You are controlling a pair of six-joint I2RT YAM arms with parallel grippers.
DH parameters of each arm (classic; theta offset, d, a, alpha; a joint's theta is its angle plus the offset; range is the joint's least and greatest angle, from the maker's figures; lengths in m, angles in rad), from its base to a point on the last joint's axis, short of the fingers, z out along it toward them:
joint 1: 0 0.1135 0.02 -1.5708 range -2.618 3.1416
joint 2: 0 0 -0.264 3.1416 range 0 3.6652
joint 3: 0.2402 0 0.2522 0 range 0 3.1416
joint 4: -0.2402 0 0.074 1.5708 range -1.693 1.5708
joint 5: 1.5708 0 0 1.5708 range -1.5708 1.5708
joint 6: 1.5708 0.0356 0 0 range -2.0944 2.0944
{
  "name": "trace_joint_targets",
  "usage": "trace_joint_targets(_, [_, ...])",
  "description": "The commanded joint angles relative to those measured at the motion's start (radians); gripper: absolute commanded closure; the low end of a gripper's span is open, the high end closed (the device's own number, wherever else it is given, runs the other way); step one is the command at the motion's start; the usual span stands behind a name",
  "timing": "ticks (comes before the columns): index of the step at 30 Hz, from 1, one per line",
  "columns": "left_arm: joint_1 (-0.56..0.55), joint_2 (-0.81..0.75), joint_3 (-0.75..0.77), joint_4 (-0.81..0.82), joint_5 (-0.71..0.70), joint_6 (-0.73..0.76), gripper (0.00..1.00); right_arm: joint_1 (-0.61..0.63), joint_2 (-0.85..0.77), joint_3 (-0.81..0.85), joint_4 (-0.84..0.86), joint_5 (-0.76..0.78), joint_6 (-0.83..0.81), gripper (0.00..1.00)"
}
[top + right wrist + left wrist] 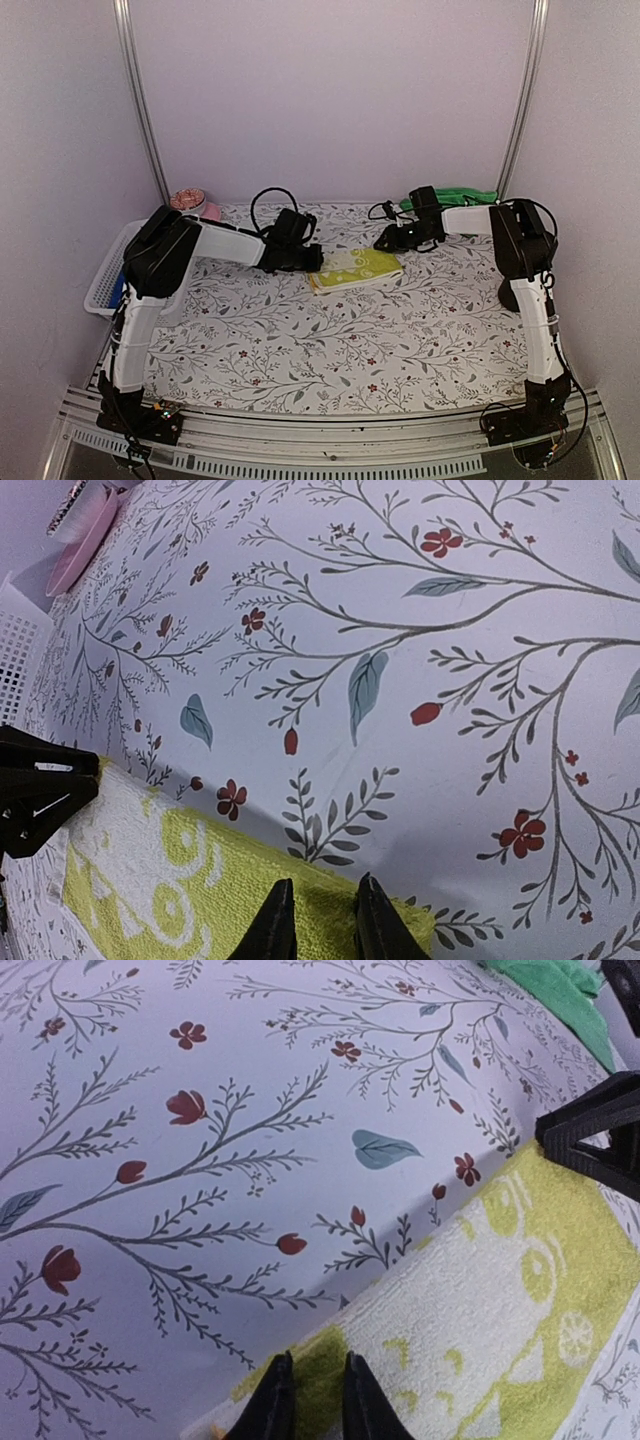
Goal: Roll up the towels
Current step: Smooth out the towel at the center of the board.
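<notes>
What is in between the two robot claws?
The yellow-lime towel lies flat on the table between the left gripper and the right gripper, one at each end. The top view shows it best.

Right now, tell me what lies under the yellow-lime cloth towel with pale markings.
The yellow-lime cloth towel lies on the white floral-print table cover, which shows along its edges. Whatever lies beneath its middle is covered and cannot be seen.
</notes>
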Motion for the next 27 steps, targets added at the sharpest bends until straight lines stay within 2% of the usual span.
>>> trace_joint_targets(1, [-0.014,-0.020,-0.015,-0.105,-0.065,0.033,0.80,-0.013,-0.036,-0.021,-0.063,0.061,-0.049,0.77])
trace_joint_targets(5, [-0.014,-0.058,0.038,-0.105,-0.103,0.063,0.58,-0.013,-0.096,-0.005,-0.065,0.013,-0.079,0.76])
trace_joint_targets(7, [-0.014,-0.071,0.072,-0.103,-0.108,0.073,0.54,-0.013,-0.130,0.000,-0.064,0.001,-0.088,0.75])
trace_joint_targets(10, [-0.017,-0.070,0.111,-0.082,-0.083,0.084,0.53,-0.013,-0.160,0.004,-0.064,-0.024,-0.096,0.75])
trace_joint_targets(14, [-0.028,-0.028,0.147,-0.034,-0.005,0.074,0.57,-0.013,-0.165,0.001,-0.053,-0.076,-0.096,0.75])
trace_joint_targets(20, [-0.034,0.063,0.159,0.046,0.124,0.004,0.73,0.002,-0.107,-0.003,-0.051,-0.127,-0.080,0.75])
trace_joint_targets(27, [-0.049,0.109,0.134,0.005,0.149,-0.029,0.83,0.002,-0.043,-0.021,-0.090,-0.074,-0.086,0.75])
